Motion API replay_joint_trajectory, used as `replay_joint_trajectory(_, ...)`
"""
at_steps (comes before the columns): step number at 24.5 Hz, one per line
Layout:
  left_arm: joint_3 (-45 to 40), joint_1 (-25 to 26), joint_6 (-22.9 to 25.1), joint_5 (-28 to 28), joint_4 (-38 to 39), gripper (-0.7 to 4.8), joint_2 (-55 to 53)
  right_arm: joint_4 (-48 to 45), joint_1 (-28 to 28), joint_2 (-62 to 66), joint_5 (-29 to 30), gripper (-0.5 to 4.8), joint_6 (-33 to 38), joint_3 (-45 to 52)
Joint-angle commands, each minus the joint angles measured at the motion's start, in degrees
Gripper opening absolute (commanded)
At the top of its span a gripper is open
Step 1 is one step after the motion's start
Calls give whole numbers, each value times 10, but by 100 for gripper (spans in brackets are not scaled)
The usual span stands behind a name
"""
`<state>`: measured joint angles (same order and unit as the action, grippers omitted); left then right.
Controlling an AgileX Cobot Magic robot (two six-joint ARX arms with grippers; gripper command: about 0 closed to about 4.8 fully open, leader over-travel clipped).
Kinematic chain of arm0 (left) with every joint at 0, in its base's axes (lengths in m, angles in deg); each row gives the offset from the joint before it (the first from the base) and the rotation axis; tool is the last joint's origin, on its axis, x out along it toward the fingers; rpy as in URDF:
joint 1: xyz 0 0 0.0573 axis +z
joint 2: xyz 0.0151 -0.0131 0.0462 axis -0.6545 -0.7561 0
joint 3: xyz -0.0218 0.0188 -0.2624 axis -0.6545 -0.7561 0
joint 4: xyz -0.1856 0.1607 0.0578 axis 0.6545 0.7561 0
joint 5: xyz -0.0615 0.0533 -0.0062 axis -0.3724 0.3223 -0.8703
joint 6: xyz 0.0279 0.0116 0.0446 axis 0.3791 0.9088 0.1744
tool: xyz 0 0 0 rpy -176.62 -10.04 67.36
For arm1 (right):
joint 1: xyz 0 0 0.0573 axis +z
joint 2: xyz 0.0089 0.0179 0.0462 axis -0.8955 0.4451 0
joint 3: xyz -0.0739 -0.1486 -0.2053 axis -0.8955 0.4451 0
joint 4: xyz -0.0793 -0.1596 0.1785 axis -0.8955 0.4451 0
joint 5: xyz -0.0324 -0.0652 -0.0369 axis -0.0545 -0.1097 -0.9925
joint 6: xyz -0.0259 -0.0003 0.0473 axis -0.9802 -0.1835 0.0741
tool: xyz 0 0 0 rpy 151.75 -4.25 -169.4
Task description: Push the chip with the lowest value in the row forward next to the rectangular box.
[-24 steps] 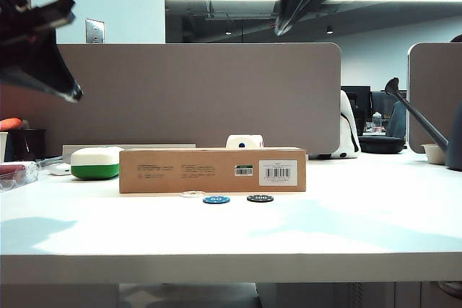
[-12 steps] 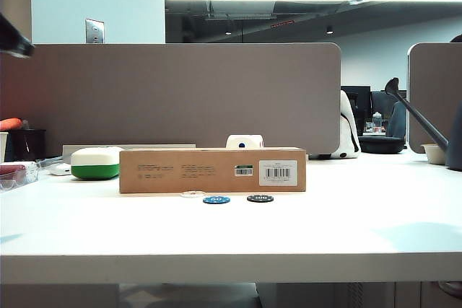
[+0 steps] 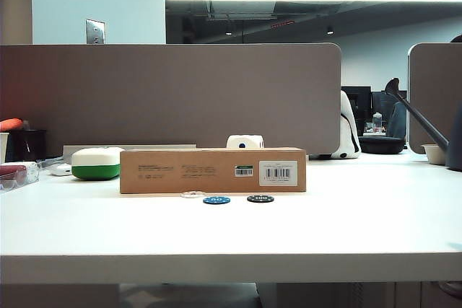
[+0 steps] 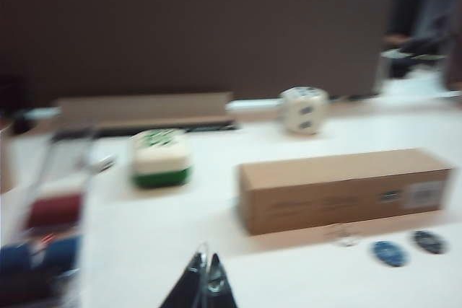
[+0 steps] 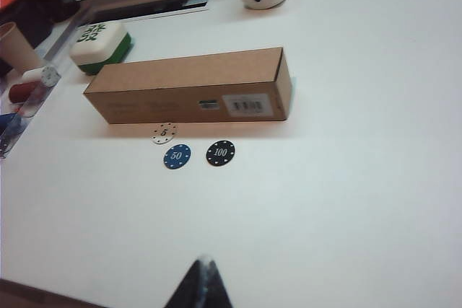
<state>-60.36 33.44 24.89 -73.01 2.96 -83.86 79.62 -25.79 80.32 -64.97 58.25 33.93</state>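
Observation:
The white chip (image 5: 164, 133) marked 5 lies right against the front face of the long brown rectangular box (image 5: 191, 85). It sits ahead of the blue 50 chip (image 5: 177, 156) and the black 100 chip (image 5: 220, 153). The exterior view shows the white chip (image 3: 193, 194), blue chip (image 3: 216, 200), black chip (image 3: 260, 198) and the box (image 3: 213, 171). My left gripper (image 4: 204, 261) is shut, raised above the table near the box's left end. High over the near table edge, my right gripper (image 5: 204, 262) is shut. Neither holds anything.
A green-and-white rounded case (image 3: 96, 163) stands left of the box, a large white die (image 3: 245, 141) behind it. A clear tray of chips (image 5: 22, 102) sits at the left edge. A grey partition (image 3: 173, 95) closes the back.
The left arm has lifted up and out of the exterior view; the right has moved aside to its top right corner. The chips and box have not moved.

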Motion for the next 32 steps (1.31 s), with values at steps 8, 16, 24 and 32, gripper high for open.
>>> replay_joint_trajectory(8, -52, 32, 0, 11, -26, -5, 0, -7, -1, -7, 4, -9, 0, -3)
replay_joint_trajectory(16, -85, 51, 27, 103, 20, -6, 0, -7, -1, -7, 4, -9, 0, -3)
replay_joint_trajectory(24, -85, 71, 35, 245, -74, -5, 0, -7, -1, -7, 4, -9, 0, -3)
replay_joint_trajectory(32, -85, 66, 24, 40, -128, -5, 0, -7, -1, -7, 3, -9, 0, -3)
